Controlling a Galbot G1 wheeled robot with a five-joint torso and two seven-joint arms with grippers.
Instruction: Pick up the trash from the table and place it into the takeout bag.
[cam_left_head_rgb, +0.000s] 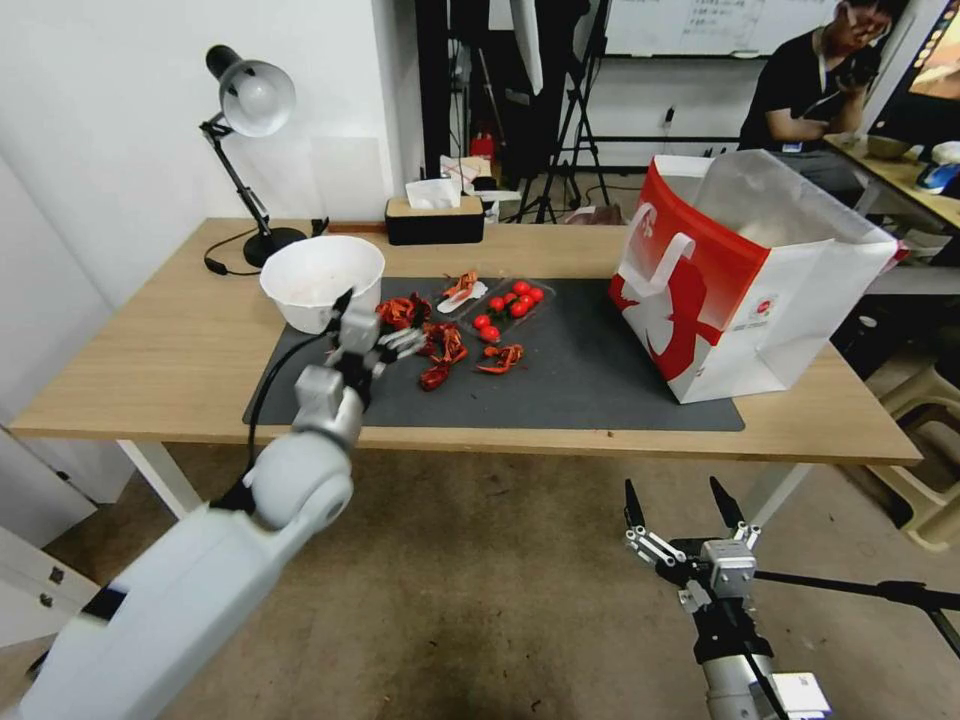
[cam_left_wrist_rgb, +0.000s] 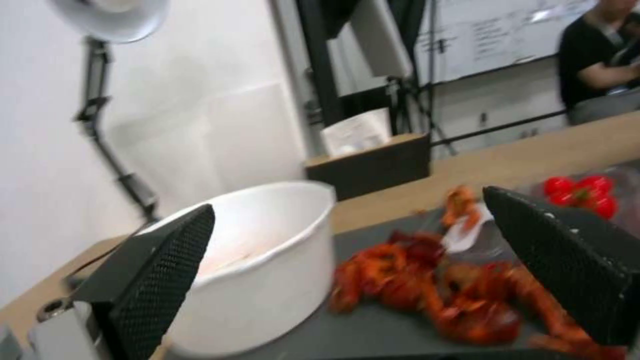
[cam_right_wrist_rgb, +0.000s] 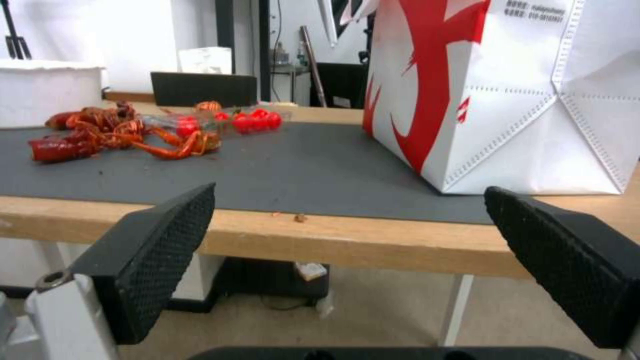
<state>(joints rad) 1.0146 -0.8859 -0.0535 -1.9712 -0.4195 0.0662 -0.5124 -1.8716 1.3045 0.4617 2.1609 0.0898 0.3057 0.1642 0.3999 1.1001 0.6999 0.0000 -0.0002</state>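
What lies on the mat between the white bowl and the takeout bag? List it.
In the head view, between the white bowl and takeout bag: red crayfish shells, a clear tray of cherry tomatoes, then bare dark mat.

Bright, even indoor light; left wrist view blurred, head view edges bowed.

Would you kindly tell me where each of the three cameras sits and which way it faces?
Head view: high, looking down across the light wood table; both arms show.
Left wrist view: over the mat, facing the white paper bowl and red crayfish shells; open left gripper.
Right wrist view: in front of the table edge, facing the red-and-white paper bag; open right gripper.
All share the shells.
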